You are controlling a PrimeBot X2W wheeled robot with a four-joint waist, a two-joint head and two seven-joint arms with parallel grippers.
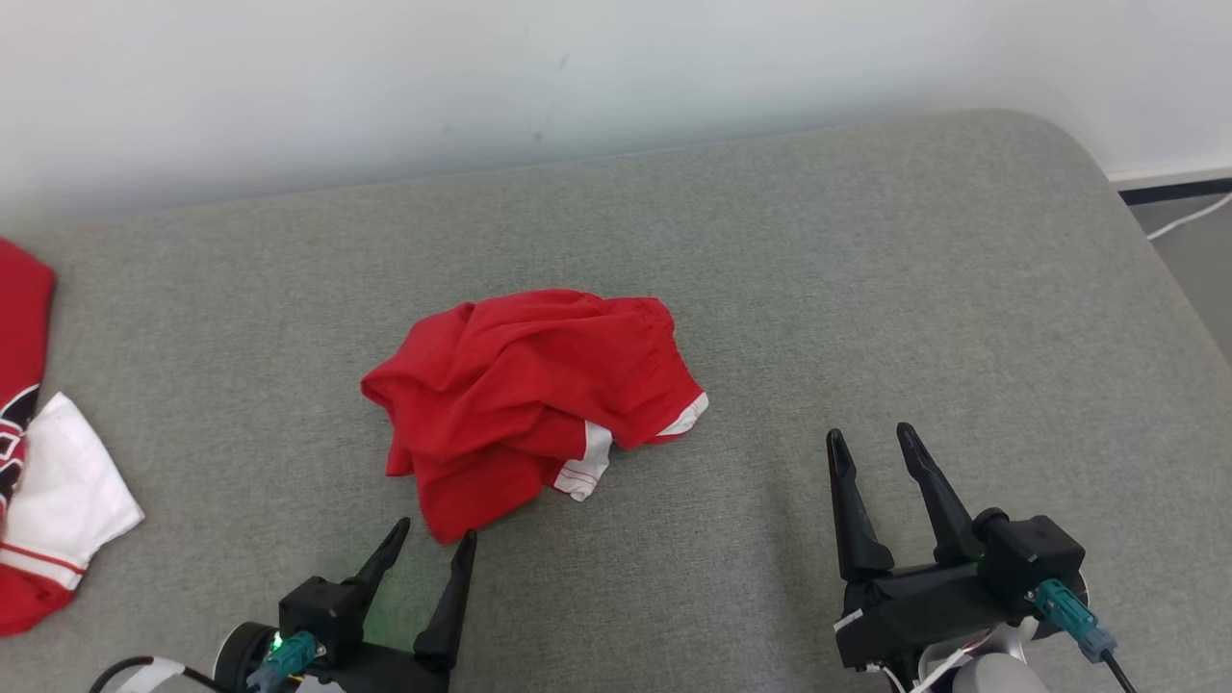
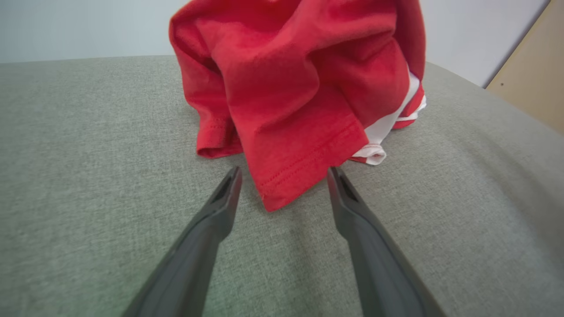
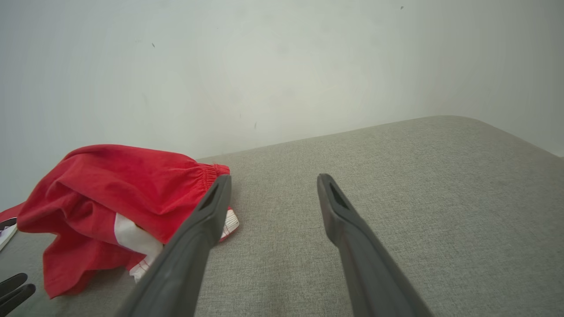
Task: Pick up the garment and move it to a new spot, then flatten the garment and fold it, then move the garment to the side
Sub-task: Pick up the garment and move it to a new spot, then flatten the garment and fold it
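1. A padded surface covered in grey woven fabric (image 1: 866,289) stands against a plain white wall (image 1: 385,77). A thin white cable (image 1: 1189,217) lies on the floor past its right end.
2. The crumpled red cloth garment with white trim (image 1: 529,395) lies in a heap near the middle of the padded surface, its white-edged parts turned to the right.
3. The left hand (image 1: 435,530) is low at the garment's near corner with its two dark fingers spread apart and gripping nothing. In the left wrist view that stitched red corner lies between the fingertips. Whether they touch it cannot be told.
4. The right hand (image 1: 869,432) is to the right of the garment and apart from it. It is also spread and empty, with bare grey fabric between its fingers.
5. A second red, white and black garment (image 1: 29,462) lies at the far left edge, well apart from the heap.
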